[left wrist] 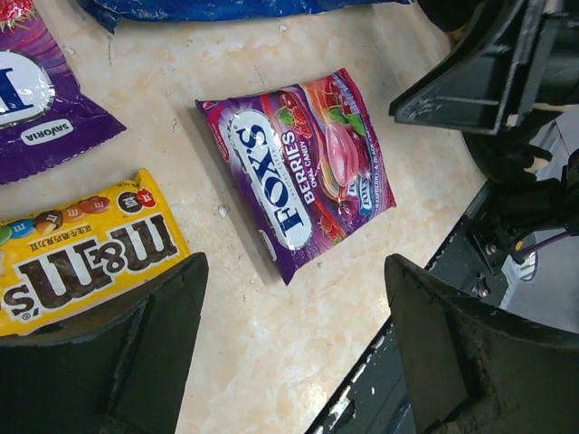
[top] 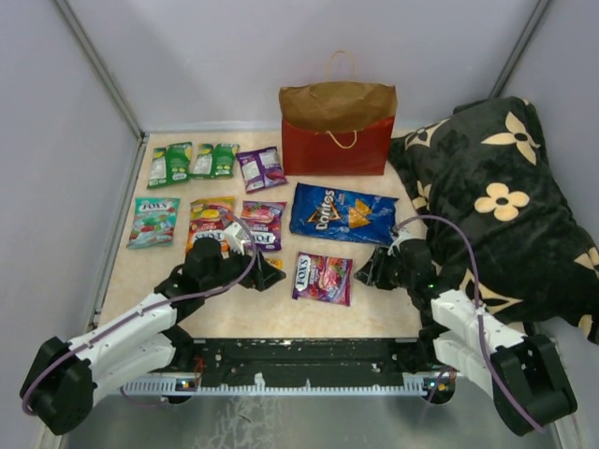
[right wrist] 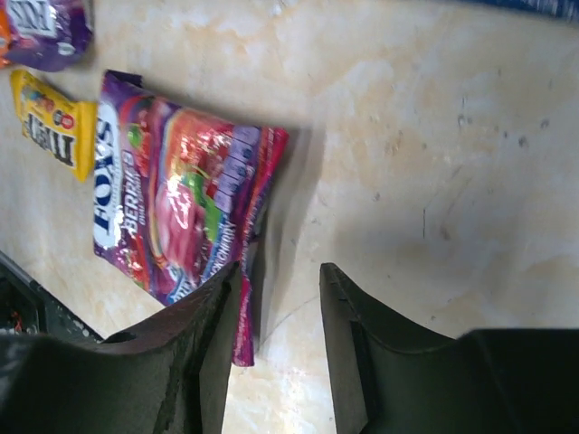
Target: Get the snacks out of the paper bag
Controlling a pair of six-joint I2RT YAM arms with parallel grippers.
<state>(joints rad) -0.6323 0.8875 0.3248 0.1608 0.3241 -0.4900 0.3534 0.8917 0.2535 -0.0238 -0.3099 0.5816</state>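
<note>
The paper bag [top: 337,126] stands upright at the back, brown above and red below. The snacks lie flat on the table in front of it: two green packets [top: 192,162], a purple one [top: 261,168], a teal Fox's packet [top: 153,222], an orange one [top: 211,217], the blue Doritos bag [top: 343,213] and a purple Fox's berries packet [top: 323,277], which also shows in the left wrist view [left wrist: 298,176] and the right wrist view [right wrist: 176,208]. My left gripper [top: 267,276] [left wrist: 294,267] is open and empty, left of the berries packet. My right gripper [top: 370,271] [right wrist: 280,271] is closing, still empty, at that packet's right edge.
A black pillow with cream flowers [top: 505,201] fills the right side, close to my right arm. A yellow M&M's packet [left wrist: 86,253] lies by my left finger. Grey walls enclose the table. The black base rail [top: 309,360] runs along the near edge.
</note>
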